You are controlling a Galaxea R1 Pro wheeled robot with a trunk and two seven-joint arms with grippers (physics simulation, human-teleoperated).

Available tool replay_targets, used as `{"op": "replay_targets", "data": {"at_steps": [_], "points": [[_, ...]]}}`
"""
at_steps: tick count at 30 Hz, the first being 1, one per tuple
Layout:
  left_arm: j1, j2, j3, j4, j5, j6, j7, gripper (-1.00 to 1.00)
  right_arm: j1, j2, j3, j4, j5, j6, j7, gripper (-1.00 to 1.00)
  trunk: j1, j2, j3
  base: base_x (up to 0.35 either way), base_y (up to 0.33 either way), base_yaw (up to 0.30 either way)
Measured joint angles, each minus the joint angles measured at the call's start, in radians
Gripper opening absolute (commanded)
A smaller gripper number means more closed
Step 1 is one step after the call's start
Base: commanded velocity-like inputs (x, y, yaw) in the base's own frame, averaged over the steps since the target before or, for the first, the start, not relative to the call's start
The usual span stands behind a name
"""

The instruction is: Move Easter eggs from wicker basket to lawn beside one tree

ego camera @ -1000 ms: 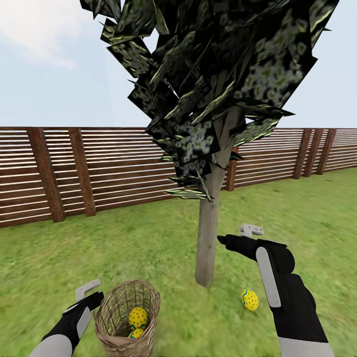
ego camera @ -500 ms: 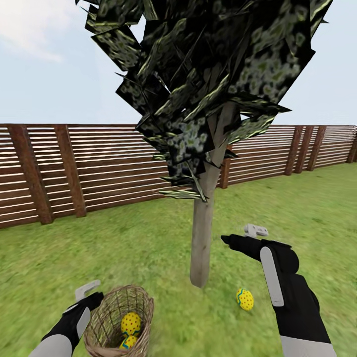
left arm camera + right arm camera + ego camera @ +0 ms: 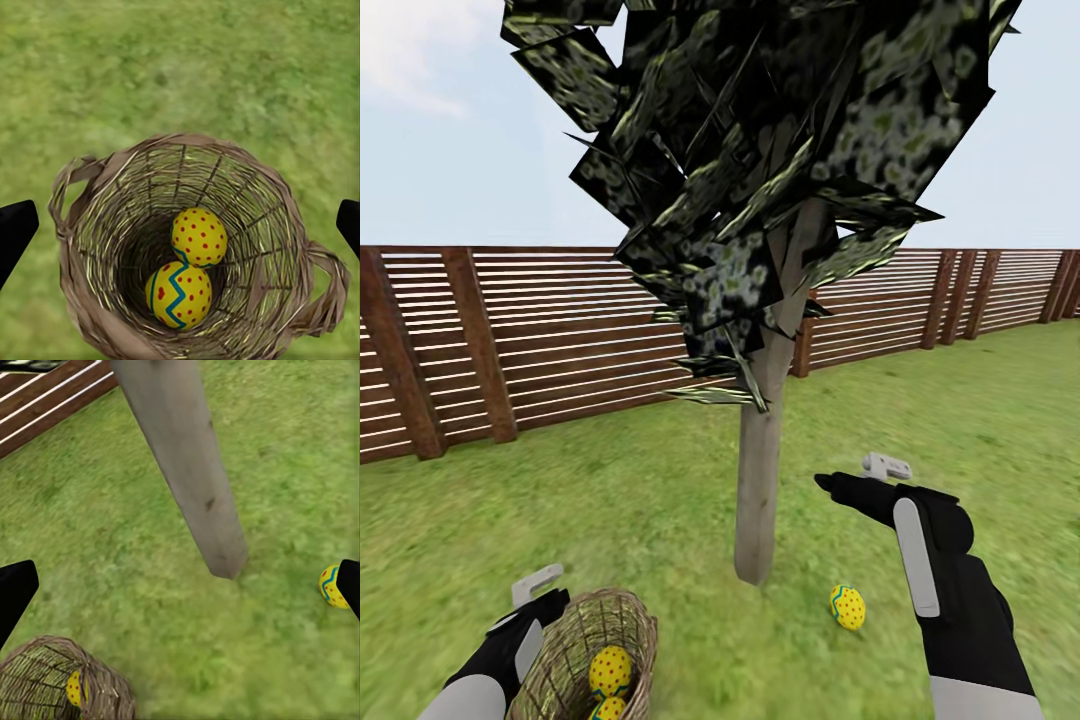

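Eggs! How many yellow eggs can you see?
3. Two eggs sit inside the basket: a dotted one and a zigzag one, touching. The third egg lies on the grass near the tree trunk.

Your head view cuts the wicker basket (image 3: 585, 650) at its lower edge. The second egg (image 3: 607, 709) inside is half hidden there. The tree (image 3: 760, 470) crown runs past the top.

The scene is being lit evenly and brightly, as by flat daylight; no cast shadows are being thrown on the lawn (image 3: 610, 500). The grass is being rendered soft and smeared in both wrist views. The fence (image 3: 560, 330) slats are being bowed slightly near the edges.
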Motion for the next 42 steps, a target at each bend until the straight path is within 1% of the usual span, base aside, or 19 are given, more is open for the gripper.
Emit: {"op": "replay_targets", "data": {"at_steps": [9,21,24,42], "points": [[0.000,0.003,0.000,0.000,0.003,0.008,0.002,1.00,0.000,0.000,-0.001,-0.001,0.000,0.000,0.000,1.00,0.000,0.000,-0.009,0.003,0.000,-0.002],[-0.001,0.006,0.001,0.001,0.004,0.081,0.013,1.00,0.000,0.000,-0.001,-0.001,-0.001,0.000,0.000,1.00,0.000,0.000,-0.028,0.000,0.000,0.000],[-0.001,0.006,0.001,0.002,0.004,0.088,0.012,1.00,0.000,0.000,-0.001,-0.001,-0.001,0.000,0.000,1.00,0.000,0.000,-0.032,0.000,0.000,0.000],[0.000,0.006,0.001,0.002,0.006,0.082,0.005,1.00,0.000,0.000,-0.001,-0.001,-0.001,0.000,0.000,1.00,0.000,0.000,-0.060,0.017,0.000,0.000]]}}
